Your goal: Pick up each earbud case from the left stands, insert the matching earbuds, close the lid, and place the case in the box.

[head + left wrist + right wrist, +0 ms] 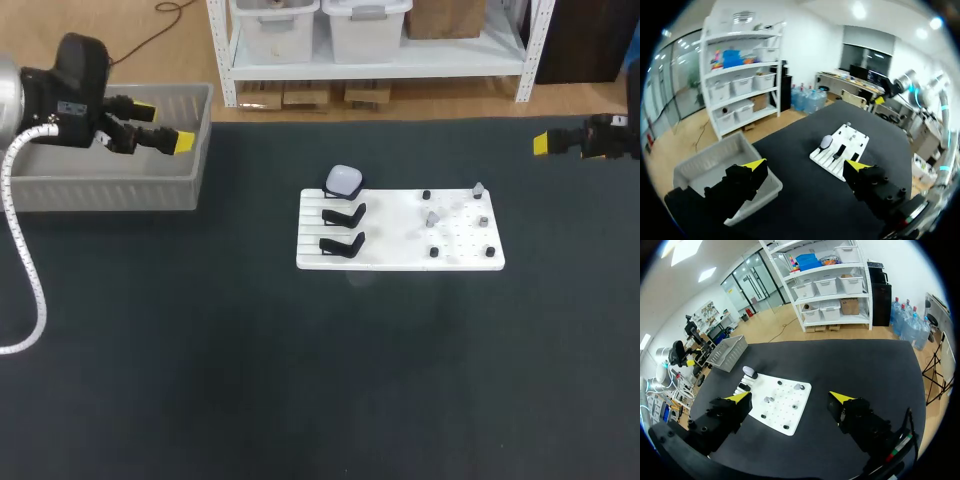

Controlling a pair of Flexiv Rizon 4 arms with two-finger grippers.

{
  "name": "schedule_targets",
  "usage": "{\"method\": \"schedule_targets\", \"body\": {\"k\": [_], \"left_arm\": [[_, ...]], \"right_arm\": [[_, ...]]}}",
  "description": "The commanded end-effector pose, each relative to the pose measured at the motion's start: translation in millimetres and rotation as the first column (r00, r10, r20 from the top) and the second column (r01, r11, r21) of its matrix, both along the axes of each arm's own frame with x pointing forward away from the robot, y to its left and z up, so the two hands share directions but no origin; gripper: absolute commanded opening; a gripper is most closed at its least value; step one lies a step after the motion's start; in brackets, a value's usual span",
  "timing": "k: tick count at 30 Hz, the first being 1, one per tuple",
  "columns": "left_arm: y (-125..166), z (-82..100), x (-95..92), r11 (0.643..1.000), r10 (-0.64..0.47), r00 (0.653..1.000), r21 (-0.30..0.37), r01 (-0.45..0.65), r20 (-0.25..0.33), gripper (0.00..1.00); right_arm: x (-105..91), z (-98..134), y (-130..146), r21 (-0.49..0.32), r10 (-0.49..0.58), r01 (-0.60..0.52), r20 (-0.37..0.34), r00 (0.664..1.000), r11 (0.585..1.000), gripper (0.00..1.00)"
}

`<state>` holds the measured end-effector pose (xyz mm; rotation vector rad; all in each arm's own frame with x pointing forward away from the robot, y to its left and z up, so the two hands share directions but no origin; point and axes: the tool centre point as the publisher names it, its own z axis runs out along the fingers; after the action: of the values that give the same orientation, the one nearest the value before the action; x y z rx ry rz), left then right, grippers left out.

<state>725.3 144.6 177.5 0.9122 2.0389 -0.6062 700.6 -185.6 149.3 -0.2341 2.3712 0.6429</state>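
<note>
A dark table seen from above, with a white board [400, 215] at its middle. On the board's left side are three black stands in a row. The farthest stand holds a white, rounded case [344, 180] with its lid shut. The two nearer stands [344, 229] are empty. On the board's right half sit small grey and black pieces [432, 216], too small to tell which are earbuds. A grey box [110, 190] sits at the table's far left.

The left claw [163, 126] hangs over the box's right rim with its fingers spread and nothing between them. The right claw [545, 145] hangs at the table's far right edge. In its wrist view the right claw [791, 397] is also spread wide and empty.

From the left claw [806, 167] the case [826, 142] lies straight ahead, in line with the gap between the fingers but well apart. In the head view the case is to the claw's right and a little nearer the camera. Both claws are far from it, and the left looks slightly closer and faces the stand side of the board, so it seems the likelier arm to fetch the case. The case is too rounded to show a long axis.

No writing can be read on the case, board or box. A small label on the left arm is too small to read.
</note>
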Motion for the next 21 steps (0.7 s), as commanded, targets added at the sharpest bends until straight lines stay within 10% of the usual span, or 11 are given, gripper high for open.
{"method": "schedule_targets", "body": {"k": [1, 15, 21], "left_arm": [[-4.4, -8.5, 13.0, 0.95, -0.308, 0.951, -0.053, 0.306, -0.031, 1.0], [-36.6, -36.3, 35.3, 0.842, -0.537, 0.841, 0.021, 0.539, -0.059, 1.0], [-39.0, -38.6, 36.1, 0.844, -0.531, 0.846, 0.057, 0.533, -0.047, 1.0]], "right_arm": [[-0.2, 0.2, -0.1, 0.0, 0.0, 0.0, 0.0, 1.0, 1.0, 1.0], [-0.2, 0.2, -0.1, 0.0, 0.0, 0.0, 0.0, 1.0, 1.0, 1.0], [-0.2, 0.2, -0.1, 0.0, 0.0, 0.0, 0.0, 1.0, 1.0, 1.0]]}}
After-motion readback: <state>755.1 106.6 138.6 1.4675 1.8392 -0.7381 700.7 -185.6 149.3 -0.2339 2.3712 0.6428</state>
